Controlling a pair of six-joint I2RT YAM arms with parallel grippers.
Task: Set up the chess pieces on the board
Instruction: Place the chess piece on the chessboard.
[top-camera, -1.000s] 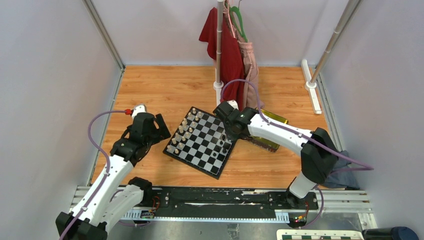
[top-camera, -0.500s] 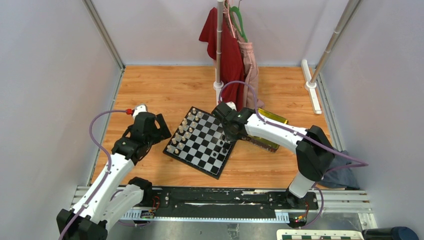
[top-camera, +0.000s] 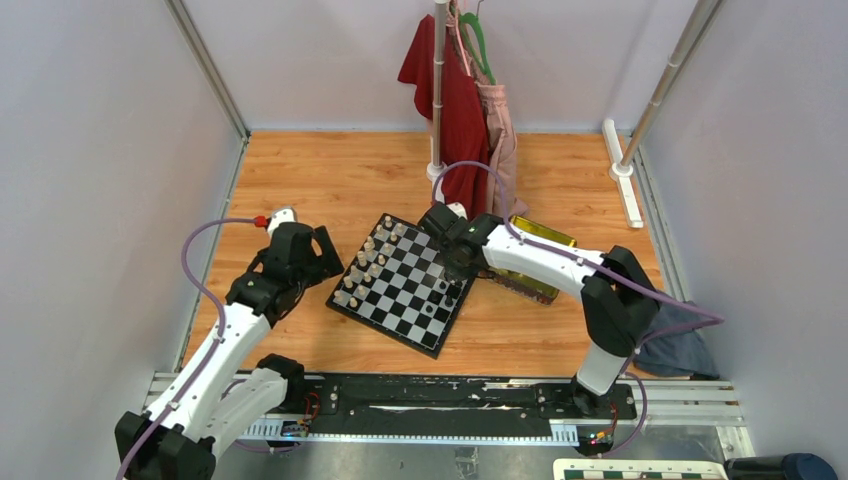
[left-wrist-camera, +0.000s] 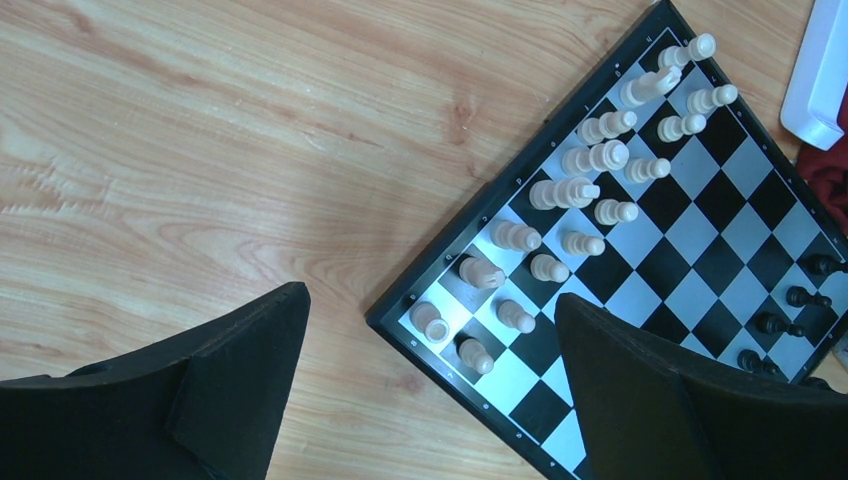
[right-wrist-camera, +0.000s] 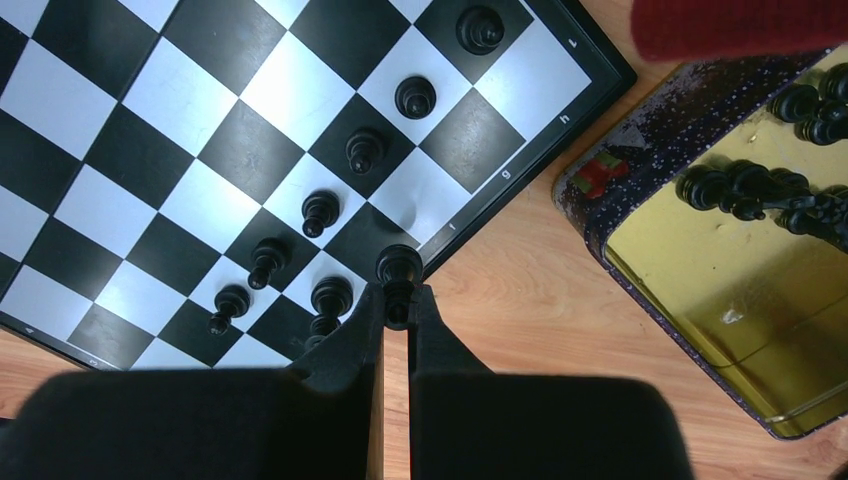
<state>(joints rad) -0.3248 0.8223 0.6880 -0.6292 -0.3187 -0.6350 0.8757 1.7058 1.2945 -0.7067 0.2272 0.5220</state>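
The board (top-camera: 395, 300) lies tilted at mid-table. Cream-white pieces (left-wrist-camera: 565, 192) fill its left side. Several black chess pieces (right-wrist-camera: 365, 150) stand in a diagonal row near its right edge, one more (right-wrist-camera: 331, 297) behind them. My right gripper (right-wrist-camera: 398, 300) is shut on a black chess piece (right-wrist-camera: 399, 268) over a black edge square; I cannot tell whether it touches the board (right-wrist-camera: 200, 100). More black pieces (right-wrist-camera: 740, 190) lie in the gold tin tray (right-wrist-camera: 720, 290). My left gripper (left-wrist-camera: 432, 305) hangs open, holding nothing, above bare wood left of the board (left-wrist-camera: 690, 235).
The gold tray (top-camera: 540, 262) sits just right of the board, partly beneath the right arm. A clothes rack pole (top-camera: 438, 100) with red and pink garments (top-camera: 462, 110) stands behind the board. A grey cloth (top-camera: 680, 345) lies at the right edge. Bare wood surrounds the left gripper (top-camera: 320, 255).
My right arm has shifted slightly left, keeping the black piece over the board's right edge. The left arm has hardly moved.
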